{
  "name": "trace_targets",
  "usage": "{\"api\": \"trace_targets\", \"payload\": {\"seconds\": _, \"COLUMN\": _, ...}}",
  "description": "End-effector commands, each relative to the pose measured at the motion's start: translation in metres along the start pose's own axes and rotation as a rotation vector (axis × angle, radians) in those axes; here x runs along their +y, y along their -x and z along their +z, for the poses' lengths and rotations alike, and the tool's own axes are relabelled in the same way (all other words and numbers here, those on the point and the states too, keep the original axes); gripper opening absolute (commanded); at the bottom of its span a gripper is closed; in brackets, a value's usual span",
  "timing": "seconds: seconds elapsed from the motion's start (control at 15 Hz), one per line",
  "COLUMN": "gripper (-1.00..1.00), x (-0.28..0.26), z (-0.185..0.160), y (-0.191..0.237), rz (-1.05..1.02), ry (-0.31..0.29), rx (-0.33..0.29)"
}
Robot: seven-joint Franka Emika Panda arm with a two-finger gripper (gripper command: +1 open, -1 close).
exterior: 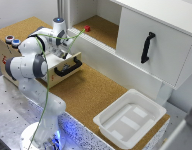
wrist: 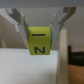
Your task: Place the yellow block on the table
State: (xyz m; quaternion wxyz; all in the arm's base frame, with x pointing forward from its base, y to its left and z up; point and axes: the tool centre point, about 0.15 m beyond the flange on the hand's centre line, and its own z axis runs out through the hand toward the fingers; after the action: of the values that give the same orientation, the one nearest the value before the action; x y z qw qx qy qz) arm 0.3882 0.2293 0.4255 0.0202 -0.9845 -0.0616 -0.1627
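Note:
In the wrist view the yellow block point(wrist: 39, 42), a small cube with black markings on its face, sits between my two fingers point(wrist: 20, 27). My gripper point(wrist: 39, 45) is shut on it and holds it just above the pale inside of the open drawer point(wrist: 25, 67). In the exterior view my arm point(exterior: 55, 35) reaches over that open drawer point(exterior: 66, 62); there the arm hides the gripper tips and the block. The cork table point(exterior: 91, 90) stretches in front of the drawer.
The drawer's black handle point(exterior: 69, 66) faces the table. The wooden drawer box carries coloured buttons point(exterior: 12, 40). A small red cube point(exterior: 87, 28) lies on the back cork shelf. A white cabinet with a black handle point(exterior: 147, 47) and a white tray point(exterior: 130, 119) stand on the exterior view's right.

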Motion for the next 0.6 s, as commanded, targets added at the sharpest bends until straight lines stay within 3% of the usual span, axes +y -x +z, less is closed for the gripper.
{"api": "trace_targets", "payload": {"seconds": 0.0, "gripper": -1.0, "x": 0.062, "z": -0.045, "y": 0.009, "rz": 0.093, "ry": 0.081, "rx": 0.052}}
{"api": "trace_targets", "payload": {"seconds": 0.4, "gripper": -1.0, "x": 0.171, "z": -0.009, "y": 0.04, "rz": 0.295, "ry": 0.113, "rx": -0.001}}
{"api": "trace_targets", "payload": {"seconds": 0.53, "gripper": -1.0, "x": 0.213, "z": 0.01, "y": 0.049, "rz": 0.256, "ry": 0.081, "rx": -0.011}}
